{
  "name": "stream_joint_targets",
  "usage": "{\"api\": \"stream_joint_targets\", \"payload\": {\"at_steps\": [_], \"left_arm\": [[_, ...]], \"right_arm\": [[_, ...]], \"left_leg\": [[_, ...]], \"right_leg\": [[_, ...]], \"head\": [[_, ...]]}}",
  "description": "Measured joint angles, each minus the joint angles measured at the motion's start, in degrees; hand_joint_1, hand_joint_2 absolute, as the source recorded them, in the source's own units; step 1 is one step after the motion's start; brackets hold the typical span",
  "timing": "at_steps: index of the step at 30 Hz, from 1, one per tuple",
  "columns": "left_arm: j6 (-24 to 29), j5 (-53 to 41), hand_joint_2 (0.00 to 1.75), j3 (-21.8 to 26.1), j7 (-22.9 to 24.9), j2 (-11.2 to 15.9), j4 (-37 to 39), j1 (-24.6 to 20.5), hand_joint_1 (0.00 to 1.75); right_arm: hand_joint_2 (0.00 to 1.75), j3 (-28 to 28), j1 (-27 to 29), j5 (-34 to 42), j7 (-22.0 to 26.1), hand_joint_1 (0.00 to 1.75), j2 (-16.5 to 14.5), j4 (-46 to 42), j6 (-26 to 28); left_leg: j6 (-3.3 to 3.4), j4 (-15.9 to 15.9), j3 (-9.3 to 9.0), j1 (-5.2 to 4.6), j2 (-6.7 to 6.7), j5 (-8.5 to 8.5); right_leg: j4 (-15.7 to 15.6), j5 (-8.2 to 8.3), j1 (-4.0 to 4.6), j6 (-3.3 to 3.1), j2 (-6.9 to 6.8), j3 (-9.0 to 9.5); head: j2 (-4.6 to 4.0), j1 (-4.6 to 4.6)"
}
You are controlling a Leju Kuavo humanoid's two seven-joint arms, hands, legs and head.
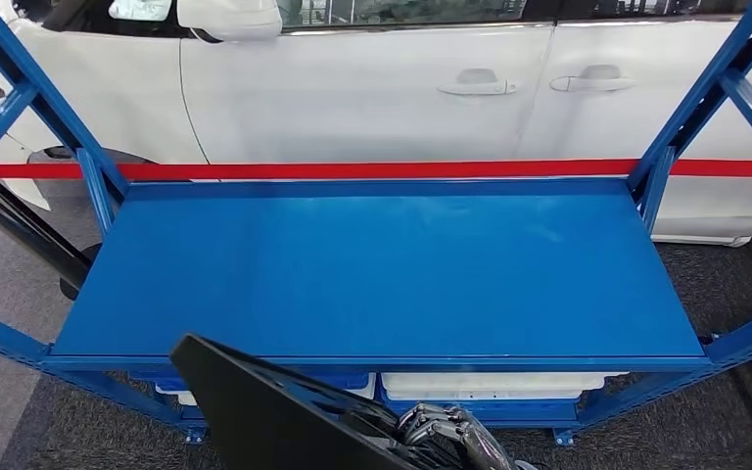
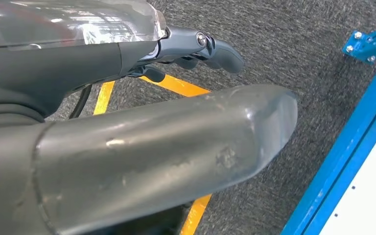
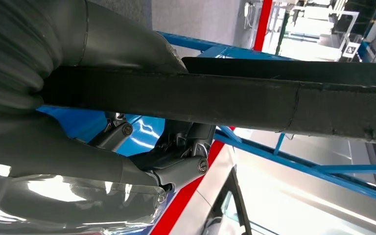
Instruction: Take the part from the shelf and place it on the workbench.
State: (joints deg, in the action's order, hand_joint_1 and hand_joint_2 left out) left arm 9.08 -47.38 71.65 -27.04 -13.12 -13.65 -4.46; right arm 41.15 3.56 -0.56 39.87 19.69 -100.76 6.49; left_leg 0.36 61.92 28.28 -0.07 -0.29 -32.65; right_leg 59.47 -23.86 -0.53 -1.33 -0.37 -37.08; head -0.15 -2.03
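A flat black part (image 1: 264,416) sits low in the head view, tilted, with its upper corner just overlapping the front edge of the blue surface (image 1: 382,274). The right hand (image 1: 450,436) grips it from beneath at its lower right side, and the right wrist view shows the same part (image 3: 254,100) as a long dark slab clamped between the thick thumb above and the darker fingers (image 3: 181,169) below. The part is in the air in front of the surface, not resting on it. The surface is the top deck of a blue steel rack, with slanted blue struts (image 1: 20,93) rising at both ends. Under the deck, a blue tray and a pale one (image 1: 490,384) lie side by side on a lower level; what they hold cannot be made out. Behind the rack runs a red bar (image 1: 401,169), and beyond it stands a white car (image 1: 372,88) with its door handles facing the camera. Grey carpet (image 1: 10,294) covers the floor around the rack. The left hand (image 2: 166,142) hangs beside the rack over the carpet, near a yellow floor line (image 2: 176,85) and a blue rack foot (image 2: 369,41); its thumb lies straight, its dark fingers (image 2: 215,51) stretch out apart from it, and it holds nothing.
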Motion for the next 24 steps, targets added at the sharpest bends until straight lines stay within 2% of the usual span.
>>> {"api": "stream_joint_targets", "payload": {"at_steps": [1, 2, 5, 6, 7, 9, 10, 11, 12, 13, 14, 15, 16, 17, 18, 20, 21, 22, 24], "left_arm": [[0.0, 0.0, 0.00, 0.0, 0.0, 0.1, 0.0, -0.1, 0.00], [0.0, 0.0, 0.00, 0.0, 0.0, 0.2, 0.0, -0.1, 0.00], [0.0, -0.1, 0.00, 0.0, 0.2, 0.2, 0.0, -0.1, 0.00], [0.0, -0.1, 0.00, 0.0, 0.3, 0.2, 0.0, -0.1, 0.00], [0.0, -0.2, 0.00, 0.0, 0.3, 0.2, 0.0, -0.2, 0.00], [0.0, -0.2, 0.00, 0.0, 0.5, 0.2, 0.0, -0.3, 0.00], [0.0, -0.3, 0.00, 0.0, 0.5, 0.3, 0.0, -0.2, 0.00], [0.0, -0.3, 0.00, 0.0, 0.6, 0.3, 0.0, -0.2, 0.00], [0.0, -0.4, 0.00, 0.0, 0.6, 0.3, 0.0, -0.2, 0.00], [0.0, -0.4, 0.00, 0.0, 0.7, 0.3, 0.0, -0.2, 0.00], [-0.1, -0.5, 0.00, 0.0, 0.7, 0.3, 0.0, -0.2, 0.00], [-0.2, -0.5, 0.00, 0.0, 0.7, 0.2, 0.0, -0.3, 0.00], [-0.3, -0.6, 0.00, 0.0, 0.8, 0.2, 0.0, -0.3, 0.00], [-0.3, -0.6, 0.00, 0.0, 0.8, 0.2, 0.0, -0.3, 0.00], [-0.4, -0.6, 0.00, 0.0, 0.8, 0.2, 0.0, -0.3, 0.00], [-0.4, -0.6, 0.00, 0.0, 0.8, 0.2, 0.0, -0.3, 0.00], [-0.4, -0.6, 0.00, 0.0, 0.8, 0.2, 0.0, -0.3, 0.00], [-0.4, -0.7, 0.00, 0.0, 0.8, 0.2, 0.0, -0.2, 0.00], [-0.4, -0.8, 0.00, 0.0, 0.7, 0.2, 0.0, -0.2, 0.00]], "right_arm": [[1.75, -0.1, 0.0, 0.0, 0.0, 1.75, 0.0, -0.1, 0.0], [1.75, -0.2, 0.1, 0.0, 0.0, 1.75, 0.0, -0.2, -0.1], [1.75, -0.3, 0.2, -0.1, 0.0, 1.75, 0.0, -0.3, -0.1], [1.75, -0.4, 0.3, -0.1, 0.0, 1.75, 0.0, -0.3, -0.2], [1.75, -0.4, 0.3, -0.1, 0.0, 1.75, 0.0, -0.4, -0.1], [1.75, -0.5, 0.4, -0.1, -0.1, 1.75, -0.1, -0.5, -0.1], [1.75, -0.5, 0.4, -0.1, -0.1, 1.75, -0.1, -0.5, -0.1], [1.75, -0.5, 0.5, -0.1, -0.1, 1.75, -0.2, -0.5, -0.1], [1.75, -0.5, 0.5, -0.1, -0.1, 1.75, -0.2, -0.5, -0.1], [1.75, -0.5, 0.5, -0.1, -0.1, 1.75, -0.2, -0.5, -0.1], [1.75, -0.6, 0.5, -0.2, -0.1, 1.75, -0.2, -0.5, -0.1], [1.75, -0.6, 0.5, -0.2, -0.1, 1.75, -0.2, -0.6, -0.1], [1.75, -0.6, 0.5, -0.3, -0.2, 1.75, -0.2, -0.7, -0.1], [1.75, -0.6, 0.5, -0.4, -0.2, 1.75, -0.2, -0.9, -0.1], [1.75, -0.7, 0.5, -0.4, -0.2, 1.75, -0.2, -1.0, -0.1], [1.75, -0.8, 0.5, -0.5, -0.3, 1.75, -0.2, -1.1, -0.1], [1.75, -0.8, 0.5, -0.5, -0.4, 1.75, -0.1, -1.2, -0.1], [1.75, -0.8, 0.5, -0.5, -0.4, 1.75, 0.0, -1.2, 0.0], [1.75, -0.9, 0.6, -0.8, -0.7, 1.75, 0.2, -1.2, 0.0]], "left_leg": [[0.34, -3.0, -1.63, -0.28, -0.05, 0.86], [0.59, -4.5, -2.36, -0.52, -0.08, 1.27], [1.26, -5.3, -1.90, -0.70, 0.18, 2.82], [1.66, -5.6, -1.54, -0.55, 0.35, 3.60], [2.03, -6.0, -0.97, -0.37, 0.53, 4.42], [2.50, -6.1, 0.53, -0.29, 0.81, 5.69], [2.50, -6.0, 1.33, -0.32, 0.91, 6.24], [2.41, -5.8, 2.16, -0.33, 1.00, 6.76], [2.26, -5.5, 3.04, -0.32, 1.06, 7.25], [2.07, -5.1, 3.89, -0.28, 1.09, 7.67], [1.85, -4.7, 4.71, -0.25, 1.11, 7.99], [1.58, -4.2, 5.47, -0.29, 1.10, 8.21], [1.28, -3.7, 6.06, -0.34, 1.10, 8.42], [0.91, -3.3, 6.47, -0.39, 1.11, 8.66], [0.51, -3.1, 6.74, -0.43, 1.12, 8.97], [-0.31, -2.8, 7.01, -0.25, 1.07, 9.40], [-0.71, -2.3, 7.36, -0.12, 0.97, 8.64], [-1.07, -0.9, 7.94, 0.01, 0.85, 6.87], [-1.66, 5.0, 9.71, 0.17, 0.68, 1.27]], "right_leg": [[0.0, 0.37, 0.02, 0.27, 0.04, -0.13], [-0.1, 0.76, -0.06, 0.60, 0.03, -0.18], [-0.6, 1.72, -0.30, 1.70, 0.06, -0.19], [0.0, 0.75, -0.32, 1.91, 0.11, -0.48], [1.6, -1.30, -0.35, 2.08, 0.16, -1.09], [8.0, -7.36, -0.66, 2.34, 0.18, -2.80], [11.5, -9.42, -0.80, 2.55, 0.18, -3.42], [14.0, -10.09, -0.94, 2.76, 0.16, -3.44], [14.7, -9.43, -1.07, 2.93, 0.14, -2.61], [13.6, -8.00, -1.21, 3.04, 0.11, -0.87], [10.6, -6.55, -1.34, 3.08, 0.03, 1.80], [6.6, -6.06, -1.35, 3.03, -0.11, 4.82], [2.9, -6.26, -1.26, 2.85, -0.20, 7.33], [0.2, -6.79, -1.11, 2.62, -0.29, 8.96], [-1.1, -7.36, -0.87, 2.31, -0.31, 9.57], [-1.4, -6.90, -0.78, 1.45, -0.35, 9.09], [-1.4, -6.41, -0.81, 0.93, -0.42, 8.67], [-1.5, -5.83, -0.90, 0.41, -0.51, 8.11], [-1.5, -4.61, -0.82, -0.25, -0.60, 6.65]], "head": [[0.00, 0.00], [0.00, 0.00], [0.00, 0.01], [0.00, 0.01], [0.00, 0.02], [0.00, 0.01], [0.00, 0.01], [0.00, 0.01], [0.00, 0.01], [0.00, 0.01], [0.00, 0.02], [0.00, 0.02], [0.00, 0.01], [0.00, 0.01], [0.00, 0.00], [0.00, 0.01], [0.00, 0.01], [0.00, 0.01], [0.00, -0.01]]}}
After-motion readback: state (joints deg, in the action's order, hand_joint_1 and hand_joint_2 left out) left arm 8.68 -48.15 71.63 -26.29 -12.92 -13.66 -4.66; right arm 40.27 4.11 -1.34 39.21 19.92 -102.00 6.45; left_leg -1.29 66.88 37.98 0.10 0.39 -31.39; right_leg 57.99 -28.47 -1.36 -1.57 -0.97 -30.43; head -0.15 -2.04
